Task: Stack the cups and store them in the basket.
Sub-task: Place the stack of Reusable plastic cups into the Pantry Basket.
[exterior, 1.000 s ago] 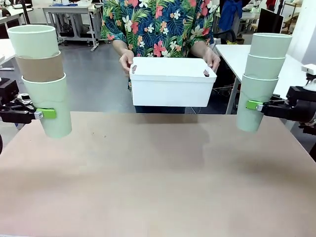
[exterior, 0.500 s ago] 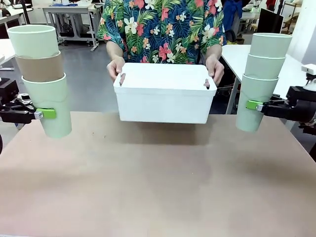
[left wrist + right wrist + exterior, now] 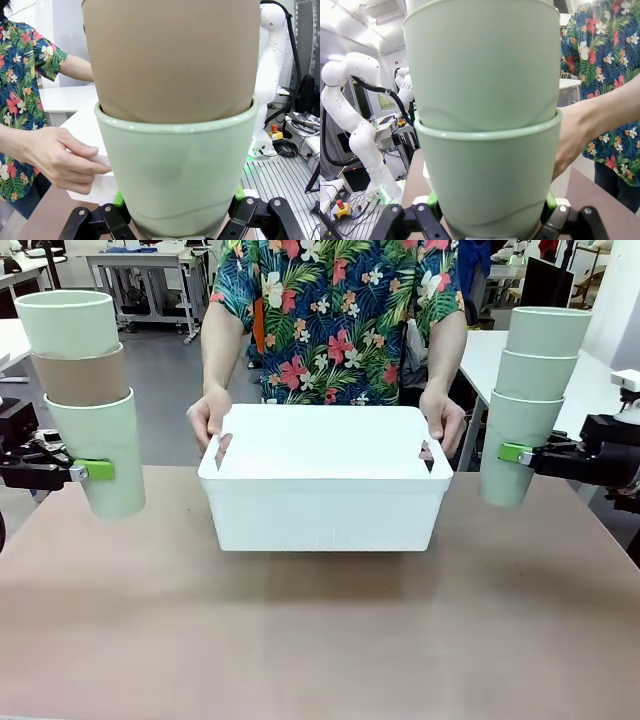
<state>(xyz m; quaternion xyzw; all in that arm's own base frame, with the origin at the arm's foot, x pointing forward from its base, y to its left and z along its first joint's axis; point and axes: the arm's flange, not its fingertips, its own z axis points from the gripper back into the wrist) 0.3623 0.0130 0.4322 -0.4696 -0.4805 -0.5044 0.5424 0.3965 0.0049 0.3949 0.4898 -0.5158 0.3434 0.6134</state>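
Left claw (image 3: 97, 471) pinches three stacked cups (image 3: 85, 390), right claw (image 3: 513, 453) a second stack (image 3: 530, 390), both aloft flanking the basket (image 3: 325, 510) a person (image 3: 340, 320) holds above the desk (image 3: 320, 640); lowering them inside likely comes next.

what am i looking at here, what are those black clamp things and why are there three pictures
Two robot arms share a table with a person. The wide picture looks across it from between the arms; the other two come from cameras on each wrist, looking along the fingers. The left gripper is shut on a stack of three cups, green, brown, green. The right gripper is shut on three green cups. The person's hands hold a white basket by its ends, at the table's middle.
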